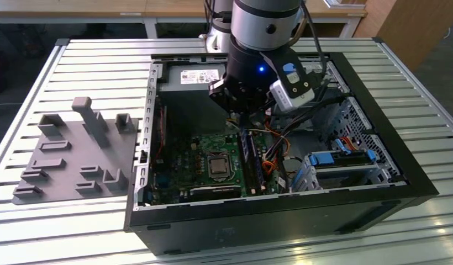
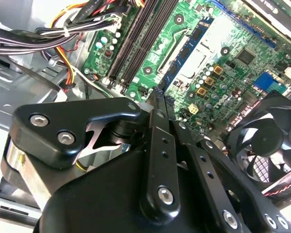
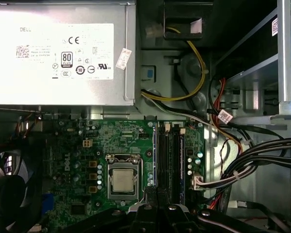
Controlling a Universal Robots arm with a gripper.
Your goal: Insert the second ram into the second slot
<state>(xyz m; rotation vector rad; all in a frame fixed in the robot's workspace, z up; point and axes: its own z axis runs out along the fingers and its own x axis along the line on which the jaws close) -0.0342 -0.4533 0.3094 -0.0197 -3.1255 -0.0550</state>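
The tool (image 2: pixel 158 93) stood fingers together above one end of the second ram (image 1: pixel 249 160); whether it gripped anything was unclear. Seating it called for square, even pressure.

The exterior view sits high up and looks down on a slant at the open computer case (image 1: pixel 285 205) on the slatted desk (image 1: pixel 87 61). It is far back, so the whole case fits in. The arm (image 1: pixel 263 27) comes in at the top middle of the frame. The first wrist view looks straight down into the case from closer. The second wrist view is very near, right behind the tool (image 2: pixel 161 97), and looks past it on a slant. All three views share the green motherboard (image 3: pixel 72 145) and its long dark slots (image 3: pixel 169 160).
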